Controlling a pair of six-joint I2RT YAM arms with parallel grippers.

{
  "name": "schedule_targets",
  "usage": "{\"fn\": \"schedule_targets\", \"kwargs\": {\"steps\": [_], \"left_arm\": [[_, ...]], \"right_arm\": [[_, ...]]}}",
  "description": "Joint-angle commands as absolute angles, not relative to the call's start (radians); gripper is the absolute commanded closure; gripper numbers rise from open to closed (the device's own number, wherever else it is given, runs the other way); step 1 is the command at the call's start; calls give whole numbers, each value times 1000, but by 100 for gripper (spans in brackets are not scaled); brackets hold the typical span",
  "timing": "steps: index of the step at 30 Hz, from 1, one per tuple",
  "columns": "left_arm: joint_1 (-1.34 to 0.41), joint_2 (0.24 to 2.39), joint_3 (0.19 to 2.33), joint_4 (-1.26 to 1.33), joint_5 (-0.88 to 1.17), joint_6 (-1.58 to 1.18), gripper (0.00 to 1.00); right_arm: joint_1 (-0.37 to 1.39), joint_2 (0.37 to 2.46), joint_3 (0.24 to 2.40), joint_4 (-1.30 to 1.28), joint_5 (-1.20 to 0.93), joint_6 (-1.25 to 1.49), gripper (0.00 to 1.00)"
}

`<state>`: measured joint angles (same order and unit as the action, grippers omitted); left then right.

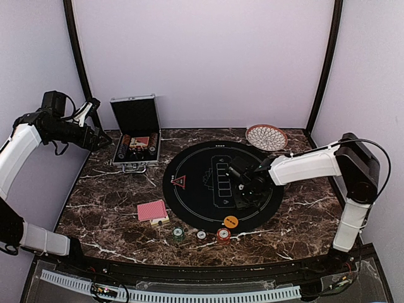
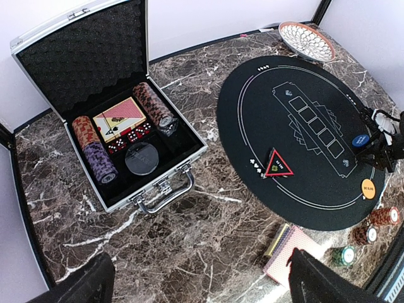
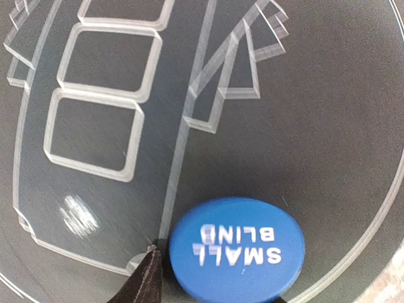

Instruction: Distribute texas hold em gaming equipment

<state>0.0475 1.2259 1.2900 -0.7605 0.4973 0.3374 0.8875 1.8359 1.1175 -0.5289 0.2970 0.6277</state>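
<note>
**Placement of the small-blind button on the poker mat**

The right pincer [image 1: 243,189] hangs low over the black round mat [image 1: 196,199]. The blue SMALL BLIND button [image 3: 237,249] lies flat directly beneath it, inside the mat's printed ring line. One dark fingertip [image 3: 148,278] touches the button's edge. The opposite finger is out of frame, so I cannot tell whether the jaws clasp the button or merely stand around it.

The step in hand appears to be seating this button at its place on the mat. To do it well, the button should sit flat on the felt before the fingers part. They should part evenly, so that neither tip drags the disc sideways. The lift should then go straight up, clear of the disc, before any swing away.

Nearer the arm bases than this pincer, the orange button [image 1: 231,221] lies at the mat's rim. Just past it, three small chip stacks [image 1: 201,235] stand on the marble worktop [image 1: 297,208]. Off to the pincer's left are the red-edged triangle marker [image 1: 179,183] and the red-backed cards [image 1: 152,211].

The left pincer [image 1: 101,137] is spread wide and holds nothing. It is poised high beside the open silver case [image 1: 134,117], where more chips and a deck wait to be handed out.
</note>
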Motion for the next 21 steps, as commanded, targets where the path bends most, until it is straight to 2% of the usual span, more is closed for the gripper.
{"fn": "schedule_targets", "kwargs": {"steps": [1, 6, 12, 21], "left_arm": [[45, 1215, 1316, -795, 506, 351, 1], [45, 1210, 1322, -799, 507, 346, 1], [45, 1201, 1329, -808, 497, 352, 1], [45, 1198, 1323, -805, 495, 354, 1]], "right_arm": [[885, 1789, 1102, -622, 293, 619, 57], [873, 1846, 1271, -655, 305, 558, 48], [836, 1981, 1466, -673, 288, 477, 48], [781, 2039, 1481, -655, 277, 440, 49]]}}
